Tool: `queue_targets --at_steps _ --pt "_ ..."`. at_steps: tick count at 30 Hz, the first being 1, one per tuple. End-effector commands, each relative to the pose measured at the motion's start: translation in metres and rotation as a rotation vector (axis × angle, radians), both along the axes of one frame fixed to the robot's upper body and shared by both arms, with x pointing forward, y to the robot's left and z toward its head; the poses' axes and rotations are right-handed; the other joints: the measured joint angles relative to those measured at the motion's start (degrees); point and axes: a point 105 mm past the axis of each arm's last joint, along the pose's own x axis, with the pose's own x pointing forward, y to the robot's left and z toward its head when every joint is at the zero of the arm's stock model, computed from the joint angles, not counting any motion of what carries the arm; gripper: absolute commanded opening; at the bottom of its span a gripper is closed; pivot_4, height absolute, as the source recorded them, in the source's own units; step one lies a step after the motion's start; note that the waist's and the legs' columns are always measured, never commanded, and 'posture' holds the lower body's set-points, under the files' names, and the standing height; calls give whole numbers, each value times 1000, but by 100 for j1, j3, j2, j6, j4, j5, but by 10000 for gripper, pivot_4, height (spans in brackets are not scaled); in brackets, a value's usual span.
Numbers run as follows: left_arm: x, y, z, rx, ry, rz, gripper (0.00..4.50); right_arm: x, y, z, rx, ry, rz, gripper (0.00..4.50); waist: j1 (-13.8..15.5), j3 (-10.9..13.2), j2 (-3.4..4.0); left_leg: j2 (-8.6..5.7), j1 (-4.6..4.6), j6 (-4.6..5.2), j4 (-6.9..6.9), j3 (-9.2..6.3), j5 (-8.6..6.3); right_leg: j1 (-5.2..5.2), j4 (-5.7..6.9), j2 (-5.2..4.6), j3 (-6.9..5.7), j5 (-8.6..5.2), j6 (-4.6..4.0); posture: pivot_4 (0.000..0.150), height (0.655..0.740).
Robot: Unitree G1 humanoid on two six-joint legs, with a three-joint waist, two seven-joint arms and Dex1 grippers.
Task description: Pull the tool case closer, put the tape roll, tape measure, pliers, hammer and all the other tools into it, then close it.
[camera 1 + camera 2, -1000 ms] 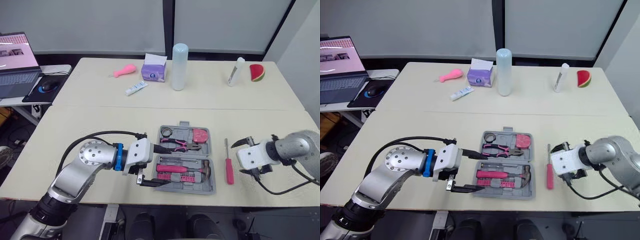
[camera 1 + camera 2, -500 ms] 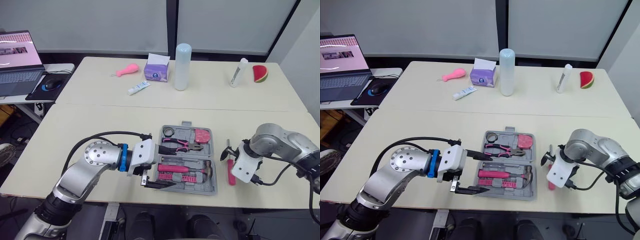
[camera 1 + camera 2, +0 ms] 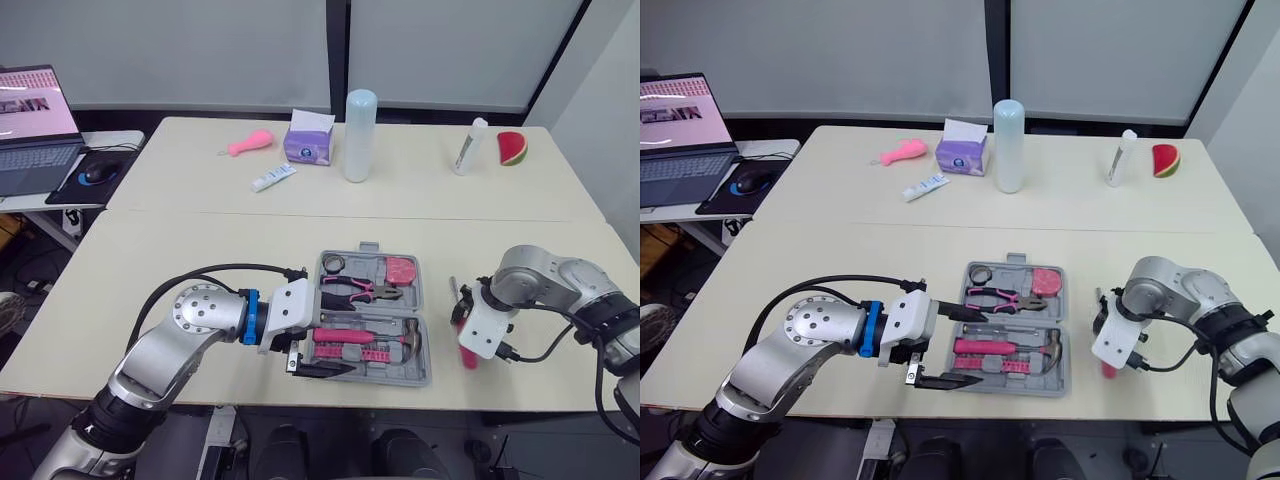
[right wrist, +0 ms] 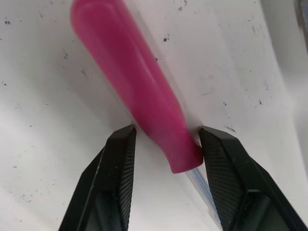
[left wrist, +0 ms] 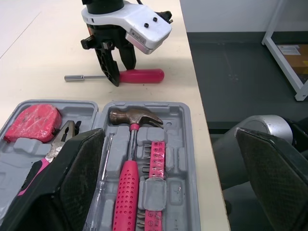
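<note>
The grey tool case [image 3: 425, 372] lies open near the table's front edge. It holds a tape roll [image 3: 333, 264], a red tape measure [image 3: 403, 270], pink pliers [image 3: 360, 290], a pink-handled hammer [image 3: 365, 338] and a bit set. My left gripper [image 3: 343, 333] is open and straddles the case's left side, over the tools [image 5: 168, 134]. A pink screwdriver [image 5: 142, 76] lies on the table just right of the case. My right gripper [image 3: 462, 318] points down at it. Its fingers [image 4: 120, 159] are closing on both sides of the handle [image 4: 134, 72] near the shaft end.
At the back of the table stand a tall pale bottle [image 3: 359, 120], a purple tissue box [image 3: 307, 140], a pink object [image 3: 248, 143], a white tube [image 3: 272, 177], a slim white bottle [image 3: 467, 145] and a watermelon slice [image 3: 512, 146]. A laptop [image 3: 35, 130] sits on a side desk at the left.
My right gripper swung in from the right, came down over the screwdriver's handle and is still closing its fingers around it. The left gripper stayed at the case, still open.
</note>
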Motion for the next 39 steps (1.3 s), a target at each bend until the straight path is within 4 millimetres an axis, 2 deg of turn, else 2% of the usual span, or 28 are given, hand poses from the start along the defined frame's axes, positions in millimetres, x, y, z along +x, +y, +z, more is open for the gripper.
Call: queue_targets --at_steps 1,8,12,15,19,21,25,29,35,39 --pt "-6 -5 5 -15 -31 -31 45000 1 -6 1 9 -17 -54 15538 1 -1 -1 0 2 0 1 0 0 0 3 0 1 0 0 1500 7075" --pt "-4 -7 4 -27 -34 -35 45000 -10 -13 22 102 -31 -211 6654 24 6 6 -2 -10 0 0 0 0 -7 4 -2 -1 0 0 1500 7075" --pt "-4 -9 6 -46 -40 -44 45000 -24 -24 42 165 -27 -358 6413 35 10 10 -3 -14 1 -2 -1 -1 -8 2 -2 -2 0 0 1500 7075" --pt "-3 -11 9 -77 -62 -59 45000 -44 -45 64 258 4 -643 6410 112 14 18 -6 -19 2 -3 -5 -1 -7 -2 -5 -4 0 0 1500 7075" --pt "-3 -12 14 -125 -93 -67 45000 -60 -56 77 411 50 -987 6405 131 14 18 -6 -18 3 -6 -2 -2 -2 -12 -5 -1 0 0 1500 7075" --pt "-3 -11 16 -155 -96 -68 45000 -70 -56 79 495 103 -1165 6405 129 14 18 -3 -16 3 -8 -3 -2 -1 -10 0 0 0 0 1500 7075" --pt "-7 -8 22 -202 -92 -100 45000 -87 -50 71 661 237 -1558 6403 143 14 19 -6 -19 2 -10 -5 -2 -2 -11 3 1 0 0 1500 7075" --pt "-10 -7 27 -235 -93 -135 45000 -90 -40 61 743 311 -1797 6403 151 14 18 -9 -19 2 -10 -5 -1 -2 -13 5 2 0 1 1500 7075" --pt "-10 -4 33 -277 -95 -162 45000 -69 -37 36 880 292 -2077 6402 151 14 18 -12 -20 2 -15 -7 -1 -5 -17 17 5 0 1 1500 7075" --pt "-9 -3 32 -256 -104 -167 45000 -36 -43 22 976 201 -2249 6402 123 14 19 -18 -20 1 -20 1 -1 -9 -21 24 11 -1 1 1500 7075"
